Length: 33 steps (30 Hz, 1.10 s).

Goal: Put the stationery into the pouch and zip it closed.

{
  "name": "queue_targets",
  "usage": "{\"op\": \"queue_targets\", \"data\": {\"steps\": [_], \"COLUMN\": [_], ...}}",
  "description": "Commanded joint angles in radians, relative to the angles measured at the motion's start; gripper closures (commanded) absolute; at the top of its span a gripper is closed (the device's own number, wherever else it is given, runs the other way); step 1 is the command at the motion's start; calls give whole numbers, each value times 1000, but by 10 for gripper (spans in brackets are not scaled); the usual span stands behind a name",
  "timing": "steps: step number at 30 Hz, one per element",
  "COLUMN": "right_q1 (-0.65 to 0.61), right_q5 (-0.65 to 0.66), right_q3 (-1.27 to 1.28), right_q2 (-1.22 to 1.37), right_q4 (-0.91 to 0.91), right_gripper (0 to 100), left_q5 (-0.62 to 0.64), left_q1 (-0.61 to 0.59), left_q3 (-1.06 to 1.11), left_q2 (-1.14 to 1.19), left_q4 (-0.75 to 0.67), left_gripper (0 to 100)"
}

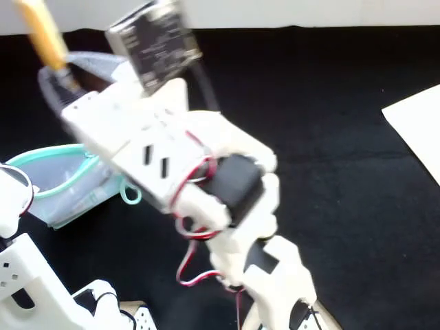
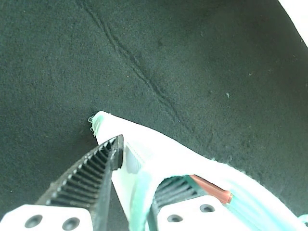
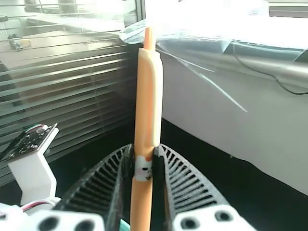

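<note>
Black cloth covers the table [image 1: 330,172] and stretches from the right arm [image 1: 206,185] to a white sheet [image 1: 419,130] at the table's right edge.

1. Pouch [image 1: 62,196]: translucent with teal trim. It lies on the table's left side, beside the left arm [image 1: 17,275]. The teal rim curves in an open loop. The left wrist view shows one corner of the pouch [image 2: 159,154] lifted off the cloth, and a reddish slender item [image 2: 211,189] shows through its wall.
2. Left jaws: pressed on the pouch's edge, with the fabric pinched between the two ribbed black faces.
3. Right jaws: pinching an orange pen [image 3: 147,96] near its lower part, with one ribbed face on each side. The pen stands upright between them.
4. Pen position, high view: the pen [image 1: 42,31] is held in the air beyond the pouch's far edge, apart from it. Its upper end runs past the frame's top edge.
</note>
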Motion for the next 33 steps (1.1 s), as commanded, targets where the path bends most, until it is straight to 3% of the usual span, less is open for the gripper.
{"op": "queue_targets", "data": {"steps": [1,7,14,22,33], "right_q1": [-30,-30,-30,-30,-54], "right_q5": [12,14,6,-28,-26], "right_q3": [-117,-117,-117,-119,-119], "right_q2": [84,266,372,321,206], "right_q4": [-104,-217,-222,-223,-245], "right_gripper": [992,992,992,992,992], "left_q5": [-15,-15,-15,-6,127], "left_q1": [13,13,13,-10,-33], "left_q3": [39,39,39,39,39], "left_q2": [7,7,7,15,16], "left_q4": [-11,-11,-15,-81,-130], "left_gripper": [993,993,993,993,993]}}
